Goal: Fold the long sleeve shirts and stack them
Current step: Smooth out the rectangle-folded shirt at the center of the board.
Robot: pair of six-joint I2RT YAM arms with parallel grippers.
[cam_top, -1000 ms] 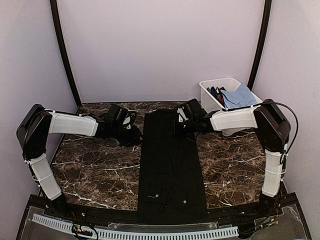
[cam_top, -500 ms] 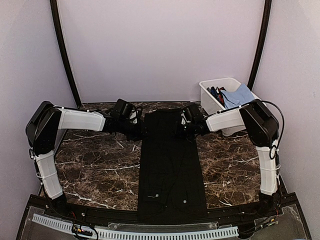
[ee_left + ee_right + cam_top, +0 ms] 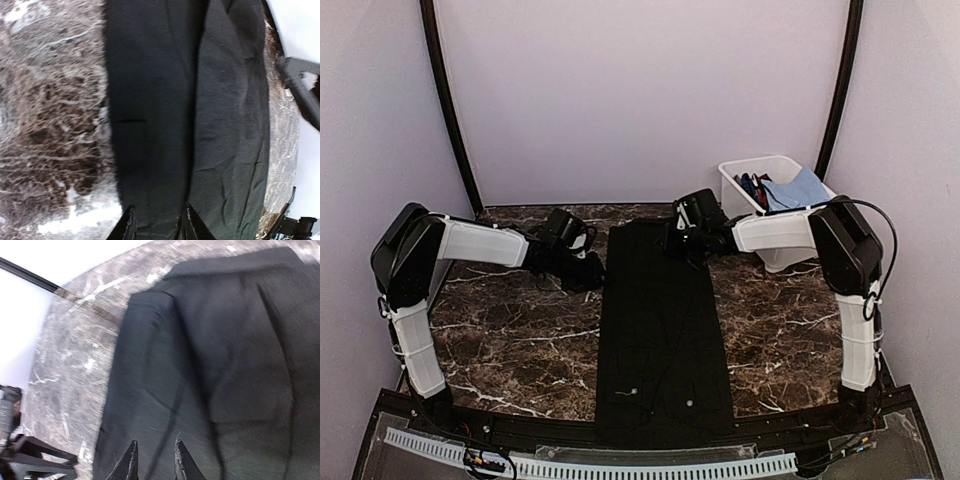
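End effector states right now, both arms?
Left end effector: open, nothing held, over the black shirt.
Right end effector: open, nothing held, over it too.

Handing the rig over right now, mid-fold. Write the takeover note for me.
Left pincer: jaws apart at the black shirt, far left edge, no grip seen.
Right pincer: jaws apart over its far right corner, no grip seen.
Shirt: long narrow strip down the middle of the table, sides folded in.
Left to do: fold it shorter, then stack.
Far right: white bin with blue cloth.
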